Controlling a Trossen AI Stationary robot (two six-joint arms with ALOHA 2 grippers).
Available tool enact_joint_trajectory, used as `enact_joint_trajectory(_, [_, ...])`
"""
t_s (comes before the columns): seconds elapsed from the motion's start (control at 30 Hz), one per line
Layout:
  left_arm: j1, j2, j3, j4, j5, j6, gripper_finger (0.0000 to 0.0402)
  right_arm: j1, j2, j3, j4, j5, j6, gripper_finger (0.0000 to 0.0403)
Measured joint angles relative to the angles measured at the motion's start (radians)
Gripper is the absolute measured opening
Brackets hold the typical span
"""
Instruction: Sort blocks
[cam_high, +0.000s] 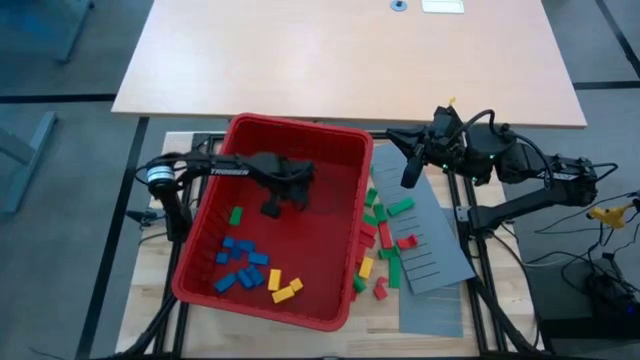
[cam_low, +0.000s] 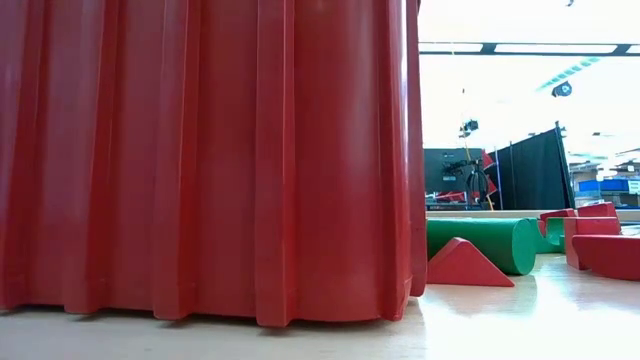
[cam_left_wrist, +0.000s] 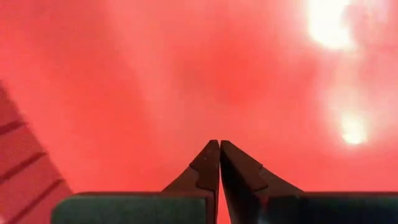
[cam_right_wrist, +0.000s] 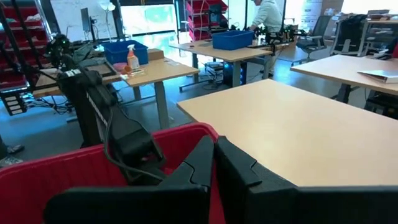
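The left tool (cam_high: 272, 208) hangs low inside the red bin (cam_high: 330, 135), over bare floor near the bin's middle, and the left wrist view shows its fingers (cam_left_wrist: 205, 167) pressed together with nothing between them. Just left of it lies a single green block (cam_high: 236, 215); nearer the front of the bin sit a cluster of blue blocks (cam_high: 240, 262) and, to their right, a few yellow blocks (cam_high: 283, 287). The right tool (cam_high: 409, 170) waits raised at the bin's far right corner, its tips also together and empty in the right wrist view, above the far end of the grey slotted panel (cam_high: 440, 255). On that panel and on the surface between it and the bin lies a mixed scatter of green, red and yellow blocks (cam_high: 385, 235) not yet sorted. From here, my judgement is that the main risk is the left tool closing or descending on nothing: with its tips together it cannot take a block until it opens, and pushing down onto the bin floor could shove the green block aside or jolt the bin. A sweep toward the blue cluster could also knock the grouped blocks apart and mix the colours.
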Motion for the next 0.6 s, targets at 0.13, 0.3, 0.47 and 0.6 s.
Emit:
enact_joint_trajectory(0.13, [0.025,-0.001,0.009,0.009,-0.036,-0.040,0.0000,0.000,0.000,-0.001,-0.002,-0.001,0.003,0.0000])
enact_joint_trajectory(0.3, [0.117,-0.008,0.008,-0.003,-0.054,-0.057,0.0000,0.000,0.000,-0.001,-0.002,-0.002,0.010,0.0000])
enact_joint_trajectory(0.47, [0.229,-0.015,0.007,-0.004,-0.073,-0.110,0.0000,0.000,0.000,-0.001,-0.016,-0.004,0.021,0.0000])
enact_joint_trajectory(0.6, [0.301,-0.021,0.007,-0.006,-0.120,-0.152,0.0000,0.000,0.000,-0.001,-0.027,-0.004,0.027,0.0000])
